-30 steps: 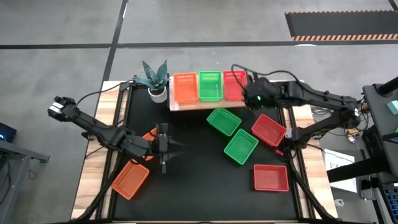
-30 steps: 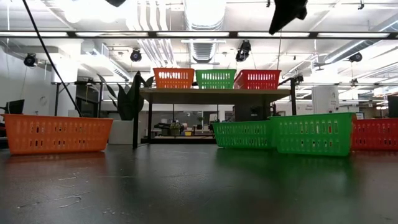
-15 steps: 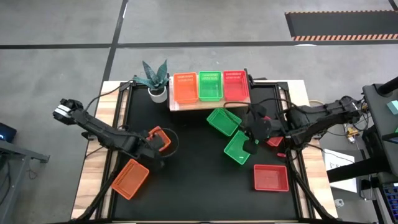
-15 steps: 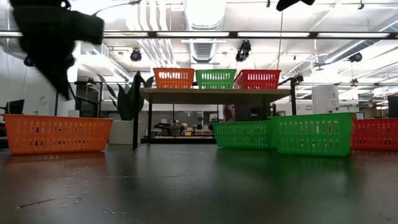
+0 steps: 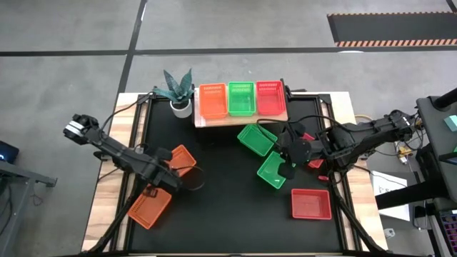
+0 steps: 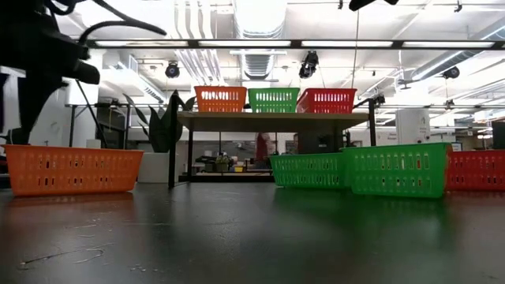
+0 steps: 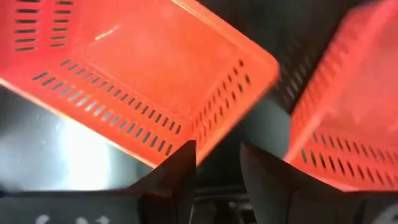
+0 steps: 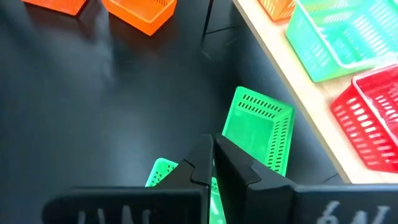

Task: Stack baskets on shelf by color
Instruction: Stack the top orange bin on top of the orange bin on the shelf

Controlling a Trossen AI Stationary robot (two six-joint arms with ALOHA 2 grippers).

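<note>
While both arms reach over the black surface (image 5: 221, 214), the shelf (image 5: 239, 118) stands at its far edge w/ three baskets in a row on top: orange basket (image 5: 212, 101), green basket (image 5: 241, 98), red basket (image 5: 269, 97). A potted plant (image 5: 178, 90) sits just beside the shelf's left end.

Left tool (image 7: 217, 158) is near the surface's left edge, fingers slightly apart w/ a gap between them, gripping nothing. It sits just beside a loose orange basket (image 5: 181, 158); a second loose orange basket (image 5: 150, 205) lies nearer the front-left corner. Left wrist view shows these two orange baskets close up, close side by side w/ a dark gap between them, a detail the high view does not show.

Right tool (image 8: 213, 155) is over the middle-right of the surface, fingers pressed together, holding nothing. Below it lies a loose green basket (image 5: 273, 170); another green one (image 5: 256, 138) lies just in front of the shelf. A red basket (image 5: 310, 203) lies near the front-right corner. Another red one (image 5: 314, 161) is mostly hidden by the right arm in the high view.

Low view shows the shelf's thin black legs, the baskets' mesh sides, and the room behind; the left tool shows as a dark shape at the top left there.
</note>
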